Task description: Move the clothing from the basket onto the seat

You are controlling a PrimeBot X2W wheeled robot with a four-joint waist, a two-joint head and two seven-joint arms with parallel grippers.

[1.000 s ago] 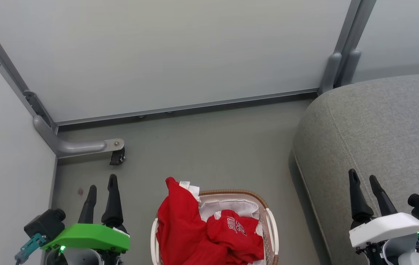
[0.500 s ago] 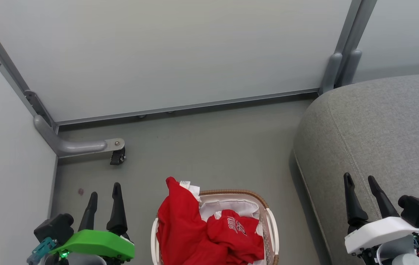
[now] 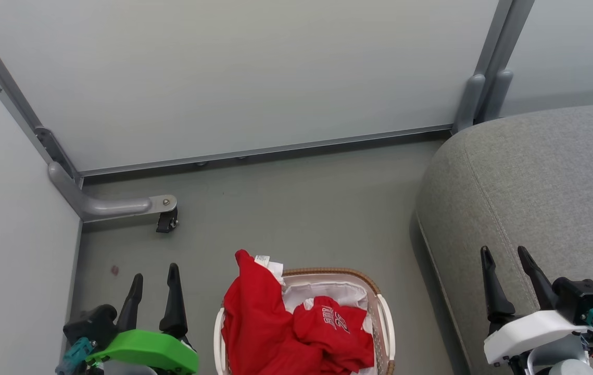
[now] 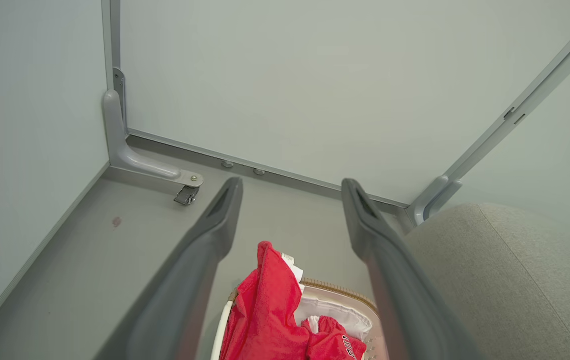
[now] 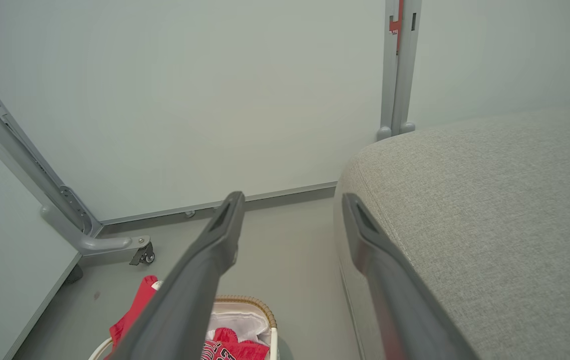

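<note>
1. The red clothing [image 3: 275, 325] lies heaped in the basket [image 3: 328, 271]. One piece is draped up over the far-left rim, and the other shows white lettering.
2. The basket stands on the grey floor [image 3: 296, 203], near the grey seat [image 3: 535, 172] on its right.
3. The left gripper [image 3: 155, 271] hangs left of the clothing, apart from it, fingers spread wide and empty.
4. The right gripper [image 3: 503, 250] hovers over the seat's edge, right of the basket, also wide and empty.

Grey floor [image 3: 296, 208] with the basket [image 3: 338, 271], the seat [image 3: 535, 182] just beside it.
</note>
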